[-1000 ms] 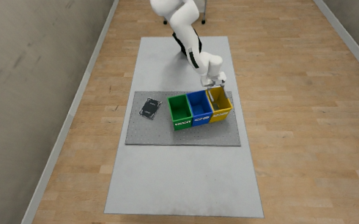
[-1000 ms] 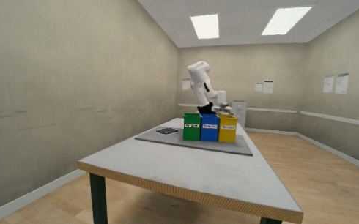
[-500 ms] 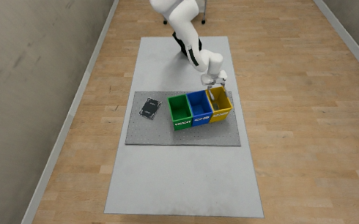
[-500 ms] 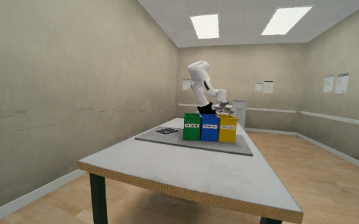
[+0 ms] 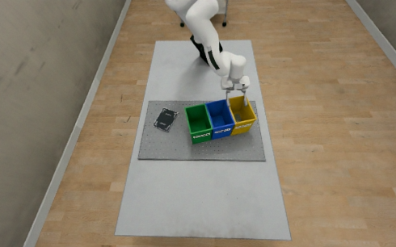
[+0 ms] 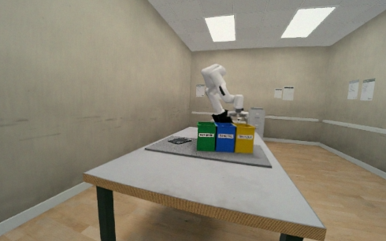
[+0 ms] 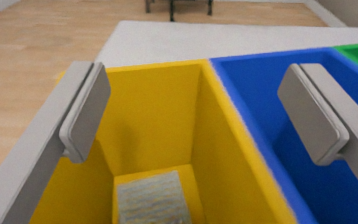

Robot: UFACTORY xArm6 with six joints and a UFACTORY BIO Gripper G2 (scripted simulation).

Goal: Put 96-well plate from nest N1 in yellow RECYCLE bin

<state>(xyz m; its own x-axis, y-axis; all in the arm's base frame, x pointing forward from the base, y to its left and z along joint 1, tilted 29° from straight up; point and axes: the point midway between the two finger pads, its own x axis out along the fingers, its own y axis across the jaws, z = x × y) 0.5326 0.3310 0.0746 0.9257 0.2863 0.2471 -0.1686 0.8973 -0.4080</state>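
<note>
1. Inside the yellow open-topped plastic bin, the pale rectangular 96-well plate lay below the white gripper; its long axis could not be confirmed.
2. Plate: greyish, mottled, partly out of frame.
3. Jaws: apart, nothing between.
4. Retreat appeared to require lifting clear of the rims.

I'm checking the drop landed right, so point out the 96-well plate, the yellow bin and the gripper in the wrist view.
96-well plate (image 7: 152, 200): wrist view, its upper face.
Yellow bin (image 7: 152, 112): wrist view, inner wall.
Gripper (image 7: 205, 112): wrist view, midway between fingertips.
</note>
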